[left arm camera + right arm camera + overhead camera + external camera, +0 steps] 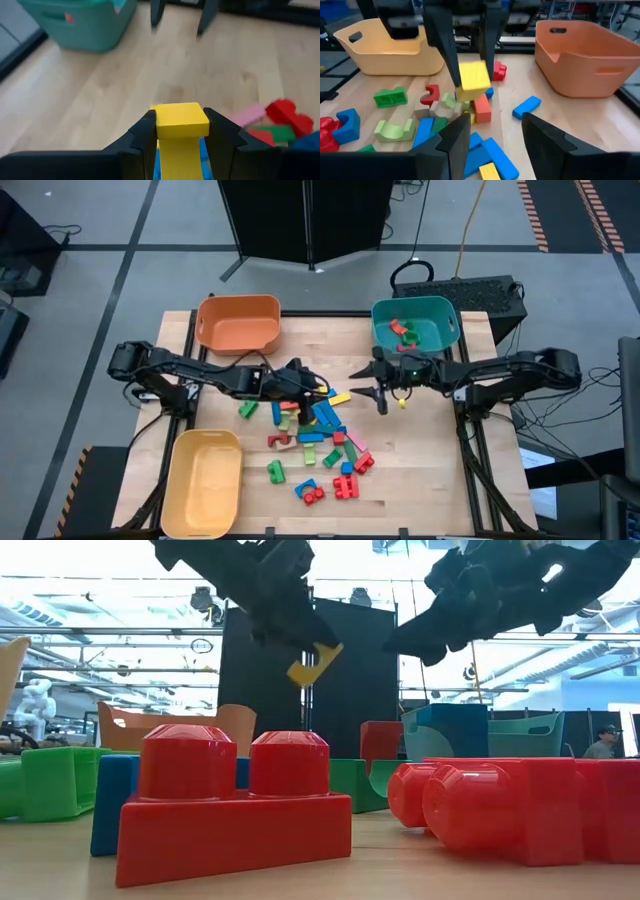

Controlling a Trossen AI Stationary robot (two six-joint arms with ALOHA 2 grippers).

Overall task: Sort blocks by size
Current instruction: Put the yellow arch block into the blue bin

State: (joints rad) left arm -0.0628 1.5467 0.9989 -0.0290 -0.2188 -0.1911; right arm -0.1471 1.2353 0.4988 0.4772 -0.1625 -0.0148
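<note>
One yellow block (181, 120) is clamped in our left pincer (305, 385), lifted clear above the heap of loose blocks (320, 442) in the middle of the desk (430, 460). Our right pincer (378, 383) hangs just beside the teal bin (450, 330), fingers parted and empty, facing the left one. The two arms are near each other, so we risk a collision if either reaches across. The grip looks to sit at one end of the block, so a fast swing could twist it loose.
</note>
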